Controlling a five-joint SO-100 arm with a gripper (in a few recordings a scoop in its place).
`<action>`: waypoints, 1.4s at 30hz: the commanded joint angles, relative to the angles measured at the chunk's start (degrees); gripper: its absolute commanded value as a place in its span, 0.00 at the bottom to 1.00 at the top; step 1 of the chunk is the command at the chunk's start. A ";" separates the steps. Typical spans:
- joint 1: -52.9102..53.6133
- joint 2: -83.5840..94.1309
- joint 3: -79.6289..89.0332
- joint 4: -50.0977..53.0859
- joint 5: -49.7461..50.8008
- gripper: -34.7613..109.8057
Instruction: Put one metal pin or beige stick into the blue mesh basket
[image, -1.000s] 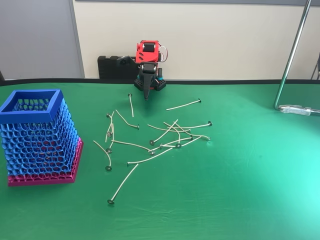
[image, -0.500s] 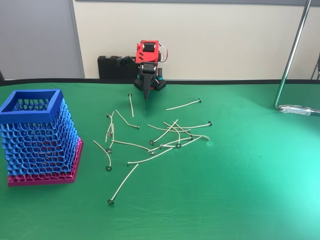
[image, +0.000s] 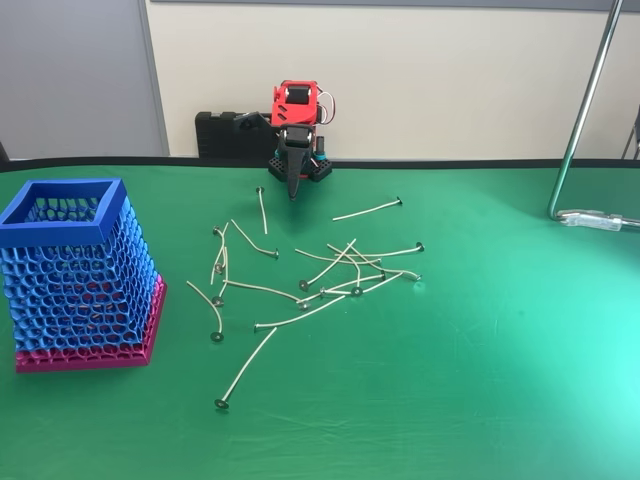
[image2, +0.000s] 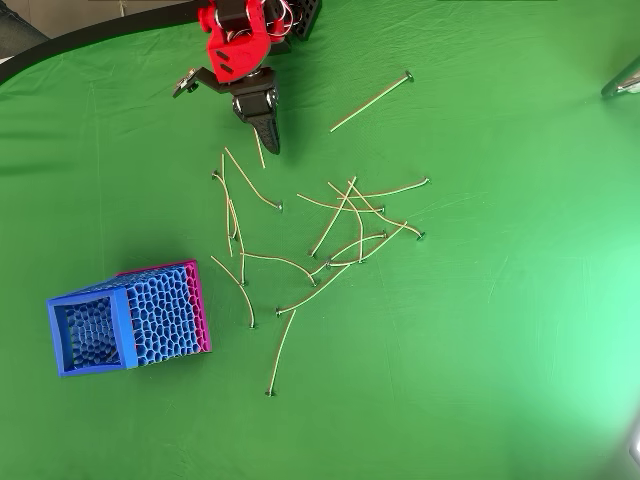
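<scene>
A: Beige pins (image: 300, 312) lie scattered across the middle of the green table (image: 500, 380), some fifteen by rough count, several crossing one another in a loose tangle. In the overhead view the same pins (image2: 315, 292) spread from just below the arm down toward the table's centre.

B: And the blue mesh basket (image: 78, 272)?

A: It stands upright at the left of the fixed view, blue rim on top, magenta base on the cloth, apart from the nearest pin. From overhead the basket (image2: 150, 318) sits lower left of the scatter.

B: Where is the red arm (image: 296, 105)?

A: At the far edge of the table, folded, with the dark gripper (image: 293, 188) pointing down just above the cloth. Overhead, the gripper (image2: 268, 140) tip sits right beside the top of one pin (image2: 259, 152).

B: Is it holding anything?

A: The fingers look drawn together to a narrow point, and nothing shows between them. One pin (image: 368, 210) lies alone to the right of the gripper in the fixed view.
</scene>
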 joint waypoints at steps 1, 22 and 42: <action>0.44 -3.52 -1.23 -2.81 -0.79 0.24; 1.14 -31.82 -28.30 0.18 -2.72 0.24; 0.88 -61.35 -61.61 12.13 1.41 0.24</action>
